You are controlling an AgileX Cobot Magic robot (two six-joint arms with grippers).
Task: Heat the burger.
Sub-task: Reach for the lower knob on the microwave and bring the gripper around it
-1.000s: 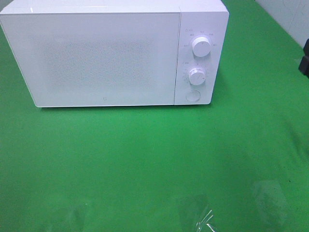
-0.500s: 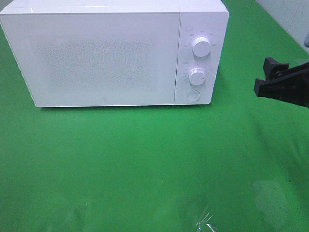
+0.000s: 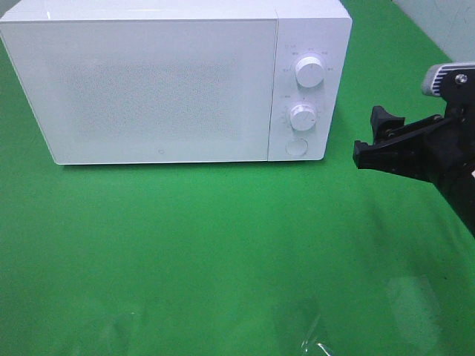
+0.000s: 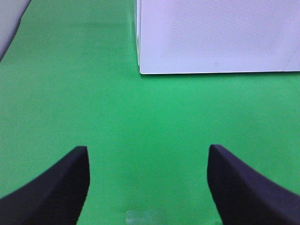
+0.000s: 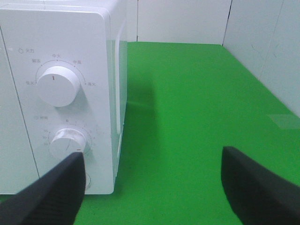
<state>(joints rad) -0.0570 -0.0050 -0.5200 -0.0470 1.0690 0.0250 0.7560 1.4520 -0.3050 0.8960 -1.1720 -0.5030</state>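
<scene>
Showing one microwave [image 3: 159,89], two knobs [image 3: 309,71].

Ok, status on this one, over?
Left gripper open, empty, over green cloth. Right gripper open, empty, beside microwave dials. Burger not in view; door shut.

Microwave [image 3: 163,81] is sitting on the table [image 3: 223,252]. My right gripper [image 3: 369,137] is hovering just right of its knobs [image 3: 309,71]; my left gripper [image 4: 147,183] is hanging before its left front corner.

A green-covered table [image 3: 223,252] is carrying a white microwave [image 3: 163,89], which is sitting toward its far edge, door closed.
</scene>
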